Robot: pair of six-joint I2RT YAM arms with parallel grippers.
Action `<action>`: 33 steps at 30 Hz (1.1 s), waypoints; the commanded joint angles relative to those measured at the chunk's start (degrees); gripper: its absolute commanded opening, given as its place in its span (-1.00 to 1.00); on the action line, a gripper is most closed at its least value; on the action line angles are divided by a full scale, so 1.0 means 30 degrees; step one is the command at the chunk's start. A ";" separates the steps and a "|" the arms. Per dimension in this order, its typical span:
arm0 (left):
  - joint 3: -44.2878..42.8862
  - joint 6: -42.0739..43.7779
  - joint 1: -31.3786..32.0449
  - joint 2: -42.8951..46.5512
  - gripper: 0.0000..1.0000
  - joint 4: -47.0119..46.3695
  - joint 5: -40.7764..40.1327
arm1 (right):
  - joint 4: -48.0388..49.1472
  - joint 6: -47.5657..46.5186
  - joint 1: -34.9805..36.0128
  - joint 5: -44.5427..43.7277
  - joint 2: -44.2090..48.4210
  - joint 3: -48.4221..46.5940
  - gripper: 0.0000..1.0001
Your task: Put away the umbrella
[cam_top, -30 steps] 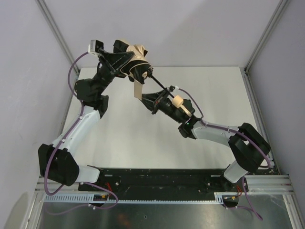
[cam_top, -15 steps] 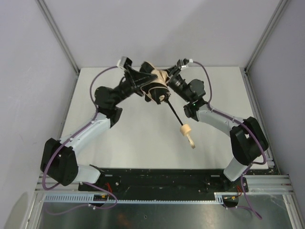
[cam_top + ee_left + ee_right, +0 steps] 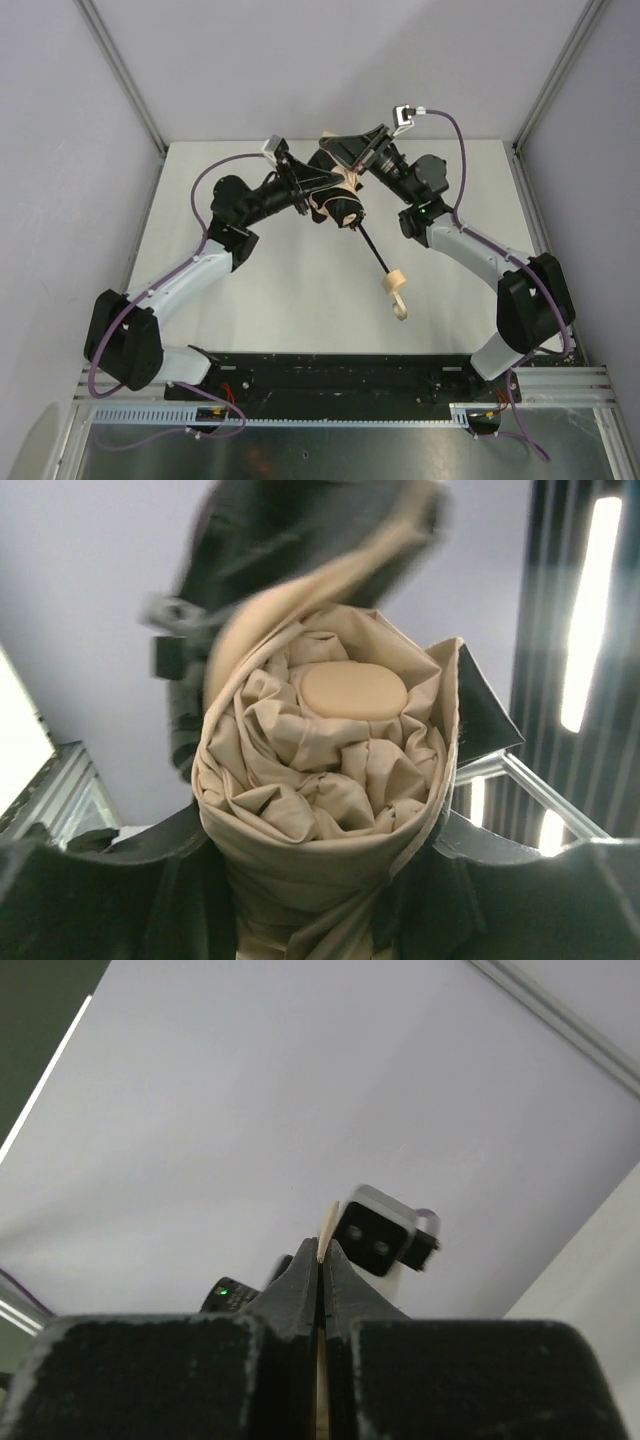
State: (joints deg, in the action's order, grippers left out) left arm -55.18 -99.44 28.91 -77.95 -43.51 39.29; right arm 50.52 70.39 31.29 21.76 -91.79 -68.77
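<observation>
The umbrella [image 3: 340,208] is held in the air over the far middle of the table. Its tan canopy is bunched up, and its black shaft [image 3: 372,248] slants down toward me to the wooden handle [image 3: 393,282] and wrist loop [image 3: 400,306]. My left gripper [image 3: 322,192] is shut on the canopy; the left wrist view shows the folded fabric [image 3: 330,770] filling the gap between the fingers [image 3: 470,870]. My right gripper [image 3: 348,152] is at the canopy's far side. In the right wrist view it [image 3: 320,1256] is shut on a thin tan strip [image 3: 326,1222] of the umbrella.
The white table [image 3: 470,190] lies below both arms, with grey walls on three sides. A black base rail [image 3: 330,375] runs along the near edge. The left arm's wrist camera [image 3: 378,1238] shows just beyond my right fingertips.
The left gripper carried the canopy to the right. The right gripper shut on the hanging end of the tan strip and rose to the canopy. The handle now hangs free.
</observation>
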 commanded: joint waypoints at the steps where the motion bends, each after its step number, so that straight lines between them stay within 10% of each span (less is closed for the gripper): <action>1: -0.0413 0.2413 0.0113 0.0782 -1.00 0.4515 0.0229 | 0.3005 -0.1394 -0.0405 0.1094 0.1581 -0.1512 -1.00; 19: -0.2425 0.7461 -0.0959 0.0906 -1.00 1.8738 -0.5028 | 0.6100 -0.1757 -0.0532 0.5046 0.2223 -0.1870 -1.00; 33: 0.0162 0.9557 -0.2633 0.0309 -1.00 2.2636 -0.7801 | 0.7196 -0.3438 0.1553 0.8693 0.0055 0.0558 -1.00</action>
State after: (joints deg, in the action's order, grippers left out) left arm -59.64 -75.50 23.22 -73.49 8.97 26.04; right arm 55.86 60.75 31.75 43.68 -93.49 -65.69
